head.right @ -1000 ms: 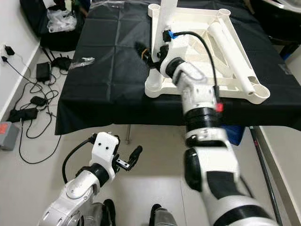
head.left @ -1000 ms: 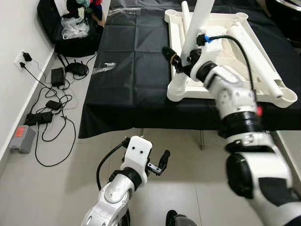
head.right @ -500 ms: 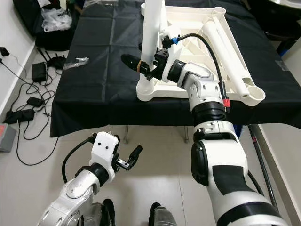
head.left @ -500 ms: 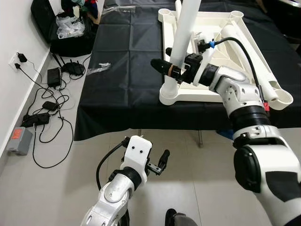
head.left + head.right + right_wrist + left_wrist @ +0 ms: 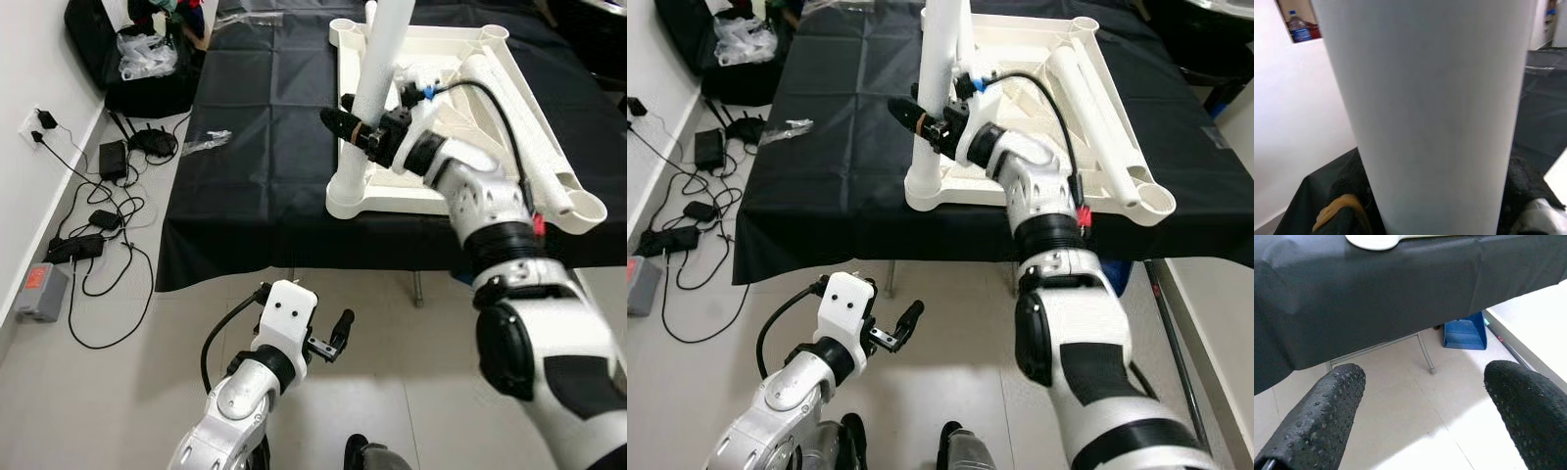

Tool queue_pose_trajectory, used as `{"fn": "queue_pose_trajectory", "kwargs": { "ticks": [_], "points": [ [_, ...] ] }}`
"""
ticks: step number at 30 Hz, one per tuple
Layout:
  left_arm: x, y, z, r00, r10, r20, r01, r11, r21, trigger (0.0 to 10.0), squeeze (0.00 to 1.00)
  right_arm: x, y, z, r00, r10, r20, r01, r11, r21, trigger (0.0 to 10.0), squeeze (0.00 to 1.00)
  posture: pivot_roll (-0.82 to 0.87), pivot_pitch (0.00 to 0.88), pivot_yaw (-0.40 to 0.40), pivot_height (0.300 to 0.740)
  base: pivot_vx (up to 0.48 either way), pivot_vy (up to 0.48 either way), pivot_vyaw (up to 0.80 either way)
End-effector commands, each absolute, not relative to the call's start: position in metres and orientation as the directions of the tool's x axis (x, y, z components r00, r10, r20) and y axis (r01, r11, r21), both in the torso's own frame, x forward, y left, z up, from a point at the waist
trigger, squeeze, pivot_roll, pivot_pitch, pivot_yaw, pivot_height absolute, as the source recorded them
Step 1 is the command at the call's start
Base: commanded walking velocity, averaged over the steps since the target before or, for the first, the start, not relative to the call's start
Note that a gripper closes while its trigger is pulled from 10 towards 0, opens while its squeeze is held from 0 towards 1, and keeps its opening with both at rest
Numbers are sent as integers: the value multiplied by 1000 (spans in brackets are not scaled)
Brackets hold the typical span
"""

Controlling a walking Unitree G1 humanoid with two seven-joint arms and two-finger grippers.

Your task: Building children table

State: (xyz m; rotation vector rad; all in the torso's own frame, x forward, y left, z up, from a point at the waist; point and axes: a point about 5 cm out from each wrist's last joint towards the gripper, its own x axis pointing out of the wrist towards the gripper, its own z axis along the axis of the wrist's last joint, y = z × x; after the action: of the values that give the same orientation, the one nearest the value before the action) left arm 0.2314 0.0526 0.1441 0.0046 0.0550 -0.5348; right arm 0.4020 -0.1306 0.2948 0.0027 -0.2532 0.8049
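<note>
Beside the table frame [image 5: 446,186], cables [image 5: 103,211] sprawl.

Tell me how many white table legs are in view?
3: one upright leg in the tabletop's near-left corner socket, gripped by the right gripper; one loose leg lying along its right side; another along its left side.

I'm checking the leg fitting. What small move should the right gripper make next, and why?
Probably press the white tubular leg straight down. The right gripper is clamped around it, and it stands tilted in the near-left corner socket of the upturned white plastic tabletop.
</note>
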Motion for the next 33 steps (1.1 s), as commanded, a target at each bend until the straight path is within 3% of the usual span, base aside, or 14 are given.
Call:
{"fn": "queue_pose_trajectory", "kwargs": {
  "ticks": [1, 7, 10, 12, 13, 16, 18, 22, 23, 24, 25, 30, 31, 33],
  "points": [
    [230, 53, 139, 860, -504, -76, 505, 863, -13, 10000, 0, 402, -137, 282, 743, 627, 234, -641, 767, -24, 0, 0, 155, 246, -40, 740, 0, 0, 0],
    [229, 53, 139, 858, -507, -77, 508, 861, -11, 10000, 0, 404, -145, 278, 844, 495, 205, -495, 867, -56, 0, 0, 154, 239, -38, 740, 0, 0, 0],
    [229, 53, 138, 857, -509, -79, 510, 860, -8, 10000, 0, 402, -148, 273, 951, 247, 187, -239, 969, -65, 0, 0, 144, 246, -31, 740, 0, 0, 0],
    [229, 53, 138, 857, -509, -79, 510, 860, -8, 10000, 0, 402, -148, 273, 951, 247, 187, -239, 969, -65, 0, 0, 144, 246, -31, 740, 0, 0, 0],
    [229, 54, 138, 857, -509, -78, 510, 860, -7, 10000, 0, 398, -147, 272, 975, 87, 204, -73, 994, -76, 0, 0, 147, 247, -42, 740, 0, 0, 0],
    [230, 54, 139, 858, -508, -78, 509, 861, -6, 10000, 0, 395, -139, 272, 975, -28, 221, 39, 998, -45, 0, 0, 141, 249, -40, 740, 0, 0, 0],
    [230, 54, 140, 861, -503, -74, 505, 863, 4, 10000, 0, 391, -120, 266, 960, -184, 212, 165, 981, 105, 0, 0, 166, 252, -46, 740, 0, 0, 0],
    [230, 54, 140, 862, -502, -73, 503, 864, 8, 10000, 0, 389, -115, 263, 957, -215, 197, 187, 971, 148, 0, 0, 166, 252, -48, 740, 0, 0, 0],
    [230, 54, 140, 862, -502, -73, 504, 864, 7, 10000, 0, 389, -109, 257, 964, -211, 161, 181, 966, 182, 2039, 0, 147, 260, -47, 740, 0, 0, 0],
    [230, 54, 140, 862, -502, -73, 504, 864, 7, 10000, 0, 389, -109, 257, 964, -211, 161, 181, 966, 182, 2039, 0, 147, 260, -47, 740, 0, 0, 0],
    [230, 54, 140, 861, -504, -74, 506, 863, 4, 10000, 0, 389, -105, 255, 973, -176, 150, 147, 971, 191, 10000, 0, 147, 261, -45, 740, 0, 0, 0],
    [230, 53, 140, 859, -507, -76, 508, 861, -1, 10000, 0, 390, -103, 255, 984, -107, 141, 79, 978, 191, 10000, 24, 144, 258, -47, 740, 0, 0, 0],
    [230, 53, 140, 859, -507, -76, 508, 861, -3, 10000, 0, 389, -105, 258, 984, -93, 151, 65, 982, 180, 10000, 1000, 145, 262, -45, 740, 0, 0, 0],
    [230, 53, 140, 859, -507, -76, 508, 861, -3, 10000, 0, 389, -105, 258, 984, -93, 151, 65, 982, 180, 10000, 1000, 145, 262, -45, 740, 0, 0, 0]
  ]
}}
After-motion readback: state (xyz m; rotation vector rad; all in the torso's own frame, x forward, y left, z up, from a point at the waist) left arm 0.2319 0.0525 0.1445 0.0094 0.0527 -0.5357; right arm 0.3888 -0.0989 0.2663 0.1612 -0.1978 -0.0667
